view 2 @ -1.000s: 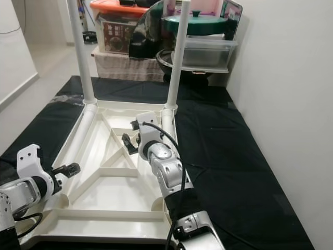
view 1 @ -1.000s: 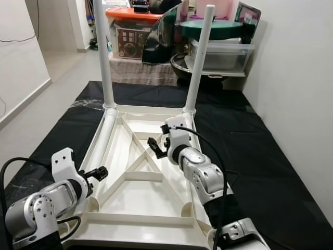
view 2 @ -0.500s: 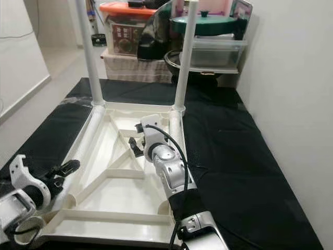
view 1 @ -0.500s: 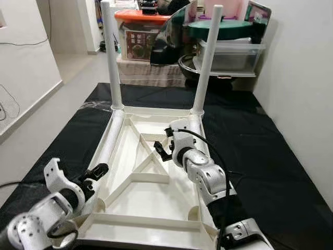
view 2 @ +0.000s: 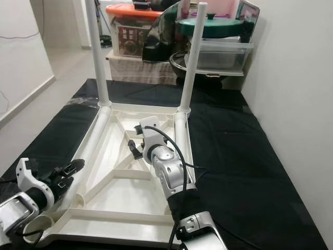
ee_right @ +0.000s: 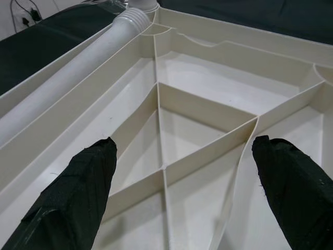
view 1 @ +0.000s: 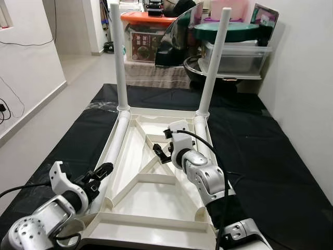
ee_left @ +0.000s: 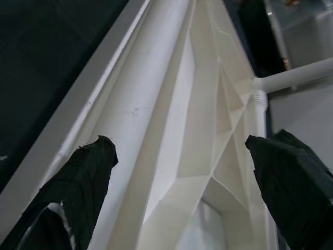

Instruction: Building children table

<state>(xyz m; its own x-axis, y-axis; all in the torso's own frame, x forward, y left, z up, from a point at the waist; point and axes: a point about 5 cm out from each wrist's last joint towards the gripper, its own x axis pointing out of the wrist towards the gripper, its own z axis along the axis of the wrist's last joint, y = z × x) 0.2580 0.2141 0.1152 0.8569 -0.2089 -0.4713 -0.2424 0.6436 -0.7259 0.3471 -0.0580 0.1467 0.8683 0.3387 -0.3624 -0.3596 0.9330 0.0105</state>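
The white ribbed plastic table top (view 1: 156, 179) lies inverted on black sheeting (view 1: 260, 156), two round legs (view 1: 120, 57) upright at 12 o'clock. The left end effector (view 1: 99, 174) hovers wide open at 8 o'clock over the side rail. The right end effector (view 1: 160, 152) hovers wide open above the central ribs.

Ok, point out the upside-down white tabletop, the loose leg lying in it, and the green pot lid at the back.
tabletop (view 1: 156, 178), left eye view, a central rib.
loose leg (view 1: 115, 146), left eye view, middle of the tube.
green pot lid (view 2: 217, 27), right eye view, its rim.

Both head cameras are looking forward and down over the upturned table (view 1: 156, 172); both wrist cameras are facing its ribs close up.
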